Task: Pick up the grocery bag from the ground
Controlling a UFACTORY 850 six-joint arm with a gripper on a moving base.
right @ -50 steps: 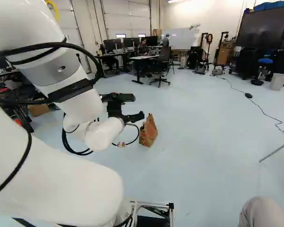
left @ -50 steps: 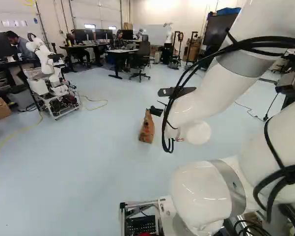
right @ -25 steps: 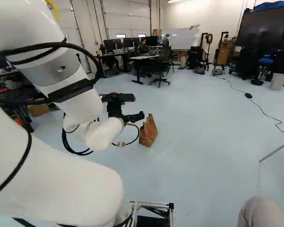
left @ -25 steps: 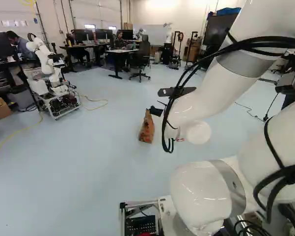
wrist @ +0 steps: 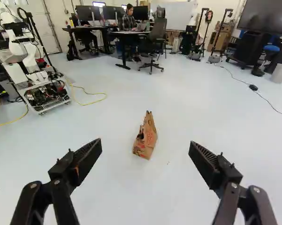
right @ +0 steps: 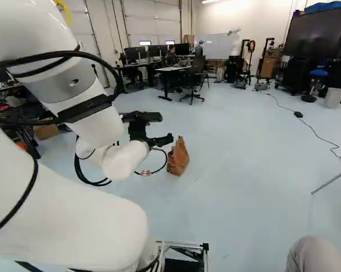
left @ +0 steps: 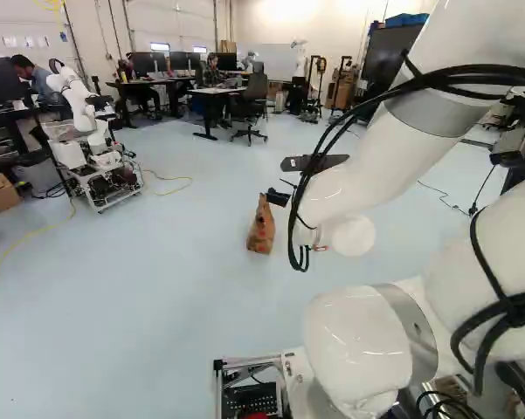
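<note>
My black gripper [right: 169,139] shows in the right base view, held out above the floor with the brown paper grocery bag [right: 178,156] just beyond it. In the wrist view the gripper [wrist: 146,152] is open, its two fingers wide apart and nothing between them. The bag [wrist: 146,137] stands upright on the floor ahead, lined up with the gap and not touched. The left base view also has the bag [left: 261,229], beside the arm's wrist, which hides most of the gripper there.
Another robot [left: 92,148] stands on a wheeled cart, a yellow cable [left: 170,185] on the floor near it. Farther back are desks and an office chair [left: 249,109]. A black cable [right: 315,130] runs over the floor. A person's knee [right: 316,255] is close at the right base view's lower right.
</note>
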